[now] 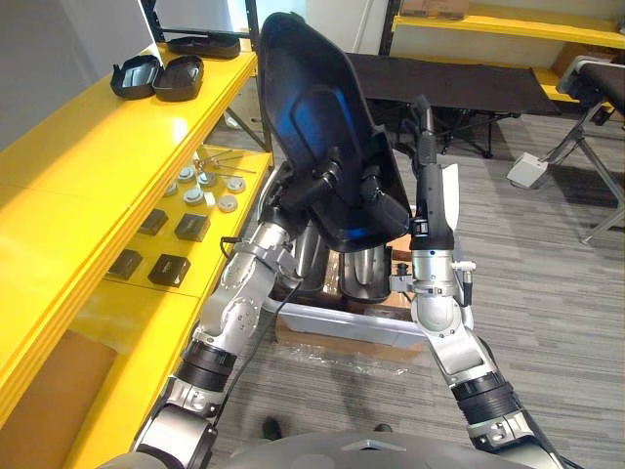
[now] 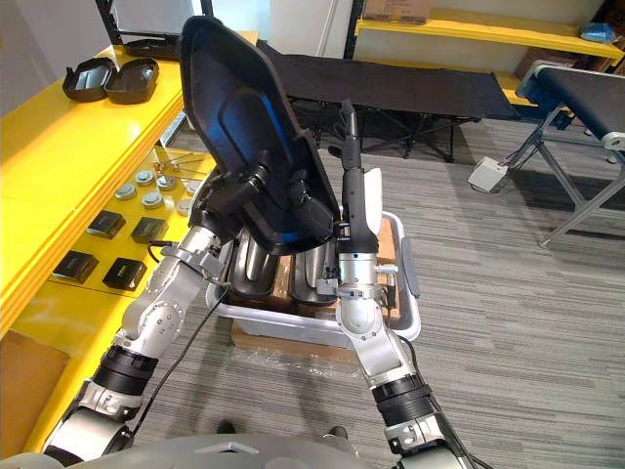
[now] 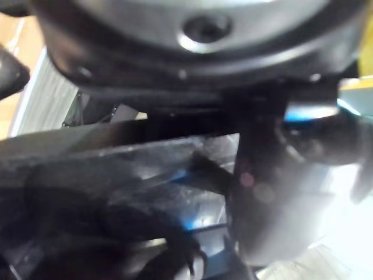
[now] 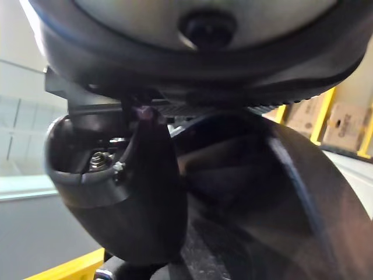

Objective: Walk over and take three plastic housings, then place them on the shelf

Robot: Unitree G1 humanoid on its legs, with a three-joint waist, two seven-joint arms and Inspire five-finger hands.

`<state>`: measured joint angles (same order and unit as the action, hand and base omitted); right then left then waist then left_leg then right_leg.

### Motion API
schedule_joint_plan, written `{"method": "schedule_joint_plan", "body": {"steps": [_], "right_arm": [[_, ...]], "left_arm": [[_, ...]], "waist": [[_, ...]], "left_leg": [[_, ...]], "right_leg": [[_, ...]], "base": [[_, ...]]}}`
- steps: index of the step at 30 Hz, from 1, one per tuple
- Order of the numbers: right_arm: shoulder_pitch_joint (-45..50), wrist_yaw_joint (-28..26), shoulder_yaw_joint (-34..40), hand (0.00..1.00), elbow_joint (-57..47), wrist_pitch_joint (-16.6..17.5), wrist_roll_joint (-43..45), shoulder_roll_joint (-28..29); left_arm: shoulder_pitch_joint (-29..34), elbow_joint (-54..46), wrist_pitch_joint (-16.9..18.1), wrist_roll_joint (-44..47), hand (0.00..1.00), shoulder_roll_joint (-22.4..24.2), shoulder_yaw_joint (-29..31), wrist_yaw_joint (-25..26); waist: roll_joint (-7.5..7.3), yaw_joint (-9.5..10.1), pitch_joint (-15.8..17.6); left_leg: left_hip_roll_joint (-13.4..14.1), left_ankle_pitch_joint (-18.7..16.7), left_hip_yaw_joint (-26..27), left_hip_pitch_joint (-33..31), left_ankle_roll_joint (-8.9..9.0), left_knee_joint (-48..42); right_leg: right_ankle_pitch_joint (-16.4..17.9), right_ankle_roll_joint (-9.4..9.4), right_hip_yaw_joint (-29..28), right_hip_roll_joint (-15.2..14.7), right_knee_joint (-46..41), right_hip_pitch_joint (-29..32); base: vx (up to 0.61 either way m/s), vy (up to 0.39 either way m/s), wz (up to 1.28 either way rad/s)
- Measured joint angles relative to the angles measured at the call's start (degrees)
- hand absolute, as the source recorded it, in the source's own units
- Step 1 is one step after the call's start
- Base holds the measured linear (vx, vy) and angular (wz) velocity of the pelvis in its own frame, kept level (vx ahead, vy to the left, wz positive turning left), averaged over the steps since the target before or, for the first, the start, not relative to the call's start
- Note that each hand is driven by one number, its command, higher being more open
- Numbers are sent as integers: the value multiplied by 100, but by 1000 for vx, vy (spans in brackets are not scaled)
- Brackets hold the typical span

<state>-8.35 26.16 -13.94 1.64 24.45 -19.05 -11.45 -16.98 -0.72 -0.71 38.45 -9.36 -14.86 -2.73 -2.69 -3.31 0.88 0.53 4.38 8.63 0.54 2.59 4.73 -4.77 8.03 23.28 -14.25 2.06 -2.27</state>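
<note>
A large black plastic housing stands upright in the air between my two hands, above a white bin. My left hand grips its lower face with curled fingers. My right hand slants upward, its fingers flat against the housing's right edge. Up close, the housing's glossy surface lies past my left hand, and its dark curve sits beside my right thumb. More dark housings stand in the bin. Three smaller black housings lie on the yellow shelf to the left.
The shelf's lower level carries small black boxes and round grey parts. The bin rests on cardboard on the grey carpet. A black cot and a stand's metal legs are beyond, to the right.
</note>
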Motion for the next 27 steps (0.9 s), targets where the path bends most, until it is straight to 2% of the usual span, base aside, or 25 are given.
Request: {"method": "schedule_joint_plan", "body": {"steps": [5,8,12,17,27], "right_arm": [[26,-123,-26,100,0,-172,28,55],[83,-336,-22,100,0,-203,361,103],[366,-938,-31,100,0,-251,921,125],[847,-2045,24,100,-4,-271,2312,309],[1484,-3501,397,100,-677,-456,3777,577]], "left_arm": [[69,-294,87,-1228,0,46,-110,475],[237,-441,286,-1968,0,191,-122,855],[395,-462,597,-2638,0,272,12,1315],[634,-660,819,-3238,0,326,441,1880],[1052,-662,825,-3462,0,438,693,2449]], "waist": [[0,1,0],[0,8,0],[1,7,0],[1,-2,0],[0,-55,-2]], "left_leg": [[4,0,3,4,0,0],[6,0,8,9,0,0],[9,0,13,29,0,1],[17,-9,42,46,8,3],[33,-61,220,71,25,3]], "right_leg": [[0,0,-4,5,0,3],[0,0,-6,8,0,2],[2,-2,-8,12,0,-16],[15,-21,-39,20,-1,-14],[16,-24,-229,31,-13,82]], "base": [[0,0,0],[0,0,0],[0,0,0],[0,0,-2],[4,2,-9]]}}
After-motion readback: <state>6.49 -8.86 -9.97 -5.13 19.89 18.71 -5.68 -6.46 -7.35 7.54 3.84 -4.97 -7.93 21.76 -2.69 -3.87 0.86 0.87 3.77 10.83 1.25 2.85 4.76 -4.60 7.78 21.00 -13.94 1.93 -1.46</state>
